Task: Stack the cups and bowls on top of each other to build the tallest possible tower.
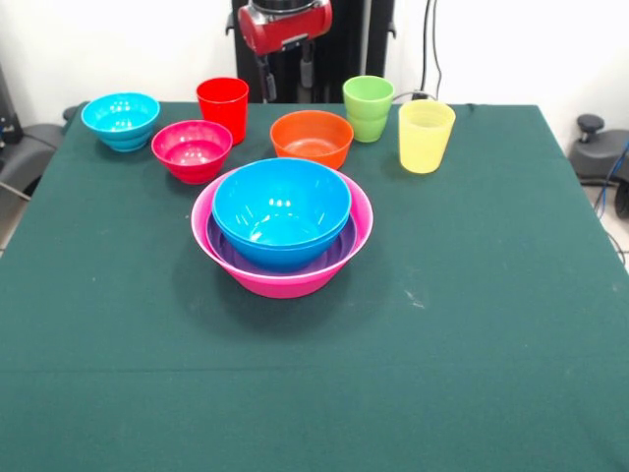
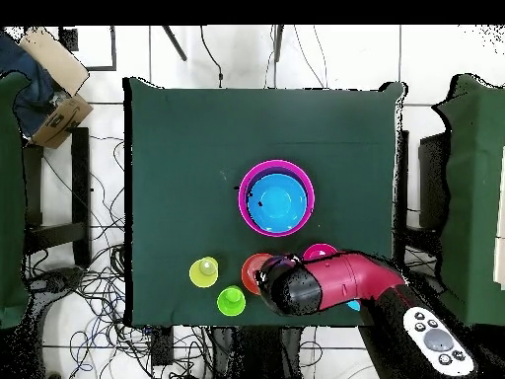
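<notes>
I see the tower (image 1: 282,258): blue bowl in purple in pink. Pincer (image 1: 286,77) up behind the red cup (image 1: 223,106); can't tell its state.

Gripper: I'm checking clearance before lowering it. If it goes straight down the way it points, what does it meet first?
Probably the rim of the small glossy orange plastic bowl, or the green tablecloth just beside it; depth is unclear. The gripper hangs open, fingers pointing down.

I count three cups (image 1: 223,105) and six bowls (image 1: 282,211), three of them nested in one tower (image 1: 283,277).
</notes>
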Controlling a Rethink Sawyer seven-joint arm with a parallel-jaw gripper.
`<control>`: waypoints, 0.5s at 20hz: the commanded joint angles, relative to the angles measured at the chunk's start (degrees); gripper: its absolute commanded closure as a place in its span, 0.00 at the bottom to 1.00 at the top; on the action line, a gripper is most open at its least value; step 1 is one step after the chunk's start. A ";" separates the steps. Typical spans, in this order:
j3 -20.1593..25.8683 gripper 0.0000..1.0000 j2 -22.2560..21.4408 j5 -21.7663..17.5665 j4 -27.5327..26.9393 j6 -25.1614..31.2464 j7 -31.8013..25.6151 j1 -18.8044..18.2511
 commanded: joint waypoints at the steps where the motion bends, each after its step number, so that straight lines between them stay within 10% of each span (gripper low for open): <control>1: -2.20 0.00 6.08 -5.52 -3.36 -5.14 2.11 0.78; 10: -2.77 0.00 8.68 -8.32 -3.66 -9.06 2.13 -0.01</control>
